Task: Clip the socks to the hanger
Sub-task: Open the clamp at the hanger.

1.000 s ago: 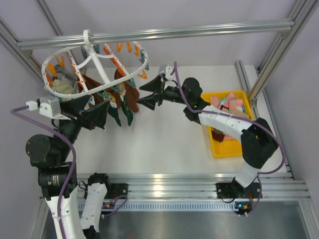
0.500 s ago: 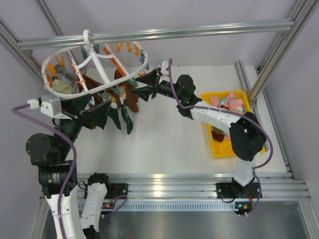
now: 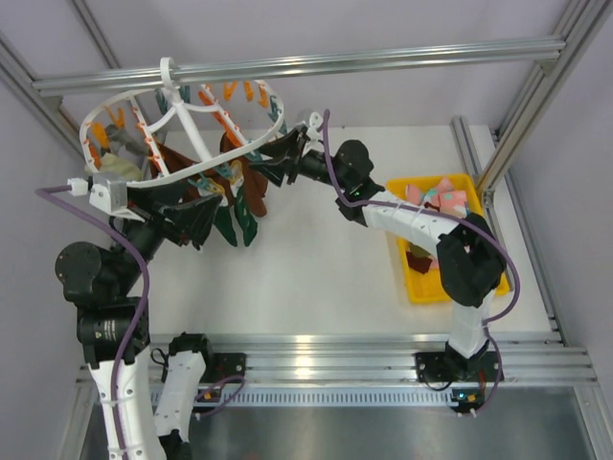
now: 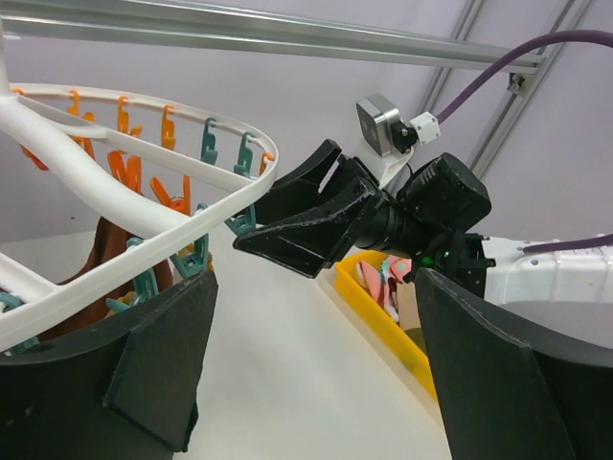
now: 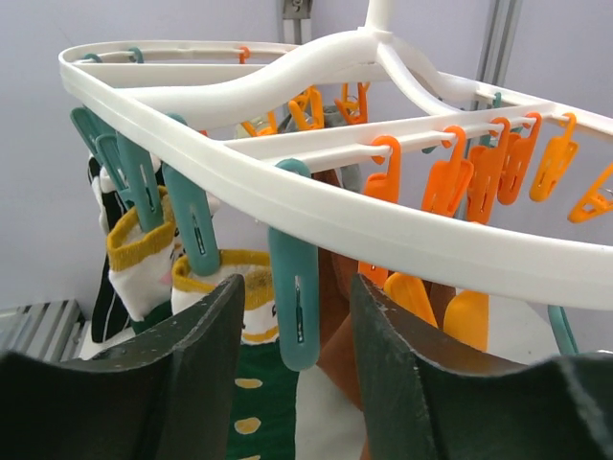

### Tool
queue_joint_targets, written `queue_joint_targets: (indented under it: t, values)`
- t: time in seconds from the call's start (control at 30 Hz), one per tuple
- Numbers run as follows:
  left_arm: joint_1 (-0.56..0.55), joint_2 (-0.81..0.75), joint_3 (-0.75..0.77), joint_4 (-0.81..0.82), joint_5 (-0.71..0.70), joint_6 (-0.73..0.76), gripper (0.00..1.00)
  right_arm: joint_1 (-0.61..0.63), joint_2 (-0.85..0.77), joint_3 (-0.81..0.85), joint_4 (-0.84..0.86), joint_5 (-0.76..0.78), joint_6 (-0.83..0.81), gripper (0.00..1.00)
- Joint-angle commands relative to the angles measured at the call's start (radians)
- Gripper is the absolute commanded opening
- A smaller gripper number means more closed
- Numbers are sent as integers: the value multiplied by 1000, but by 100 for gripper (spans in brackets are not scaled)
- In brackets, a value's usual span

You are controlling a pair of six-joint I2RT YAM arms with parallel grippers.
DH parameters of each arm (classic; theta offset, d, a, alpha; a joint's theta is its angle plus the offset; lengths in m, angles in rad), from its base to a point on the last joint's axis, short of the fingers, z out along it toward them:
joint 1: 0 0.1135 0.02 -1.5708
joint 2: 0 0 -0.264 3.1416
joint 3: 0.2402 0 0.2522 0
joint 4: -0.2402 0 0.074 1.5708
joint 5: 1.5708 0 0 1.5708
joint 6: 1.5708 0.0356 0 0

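Note:
The white ring hanger (image 3: 261,142) hangs by its hook from the aluminium rail. Maroon (image 3: 255,195), dark green (image 3: 236,223) and beige (image 3: 119,169) socks hang clipped to it. More pink socks (image 3: 437,197) lie in the yellow tray. My right gripper (image 3: 274,165) is open at the ring's right rim. In the right wrist view (image 5: 297,321) an empty teal clip (image 5: 295,287) hangs between its fingers without touching them, under the rim (image 5: 383,225). My left gripper (image 3: 188,218) is open and empty below the ring's near rim, and shows the same in its wrist view (image 4: 311,374).
The yellow tray (image 3: 414,278) sits at the right of the white table and shows in the left wrist view (image 4: 375,311). The aluminium rail (image 3: 383,57) crosses the back. Frame posts stand at both sides. Many orange clips (image 5: 488,168) dangle from the spokes.
My right gripper has moved left to the hanger's rim and now brackets a teal clip. My left arm has shifted slightly right.

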Motion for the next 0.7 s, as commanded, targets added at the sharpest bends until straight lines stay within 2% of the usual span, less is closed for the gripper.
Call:
queue_joint_targets:
  t: [0.0, 0.17, 0.23, 0.43, 0.67]
  values:
    - [3, 16, 1, 42, 41, -32, 89, 21, 9, 54, 49, -4, -17, 46]
    - [3, 12, -16, 44, 79, -46, 89, 22, -6, 46, 13, -16, -34, 25]
    - [3, 19, -31, 12, 105, -55, 87, 31, -24, 46, -20, -30, -37, 23]
    - [1, -6, -109, -40, 124, -64, 84, 91, -73, 43, -82, -29, -104, 0]
    - [3, -7, -140, -16, 110, -164, 82, 137, -136, 39, -166, 19, -107, 0]
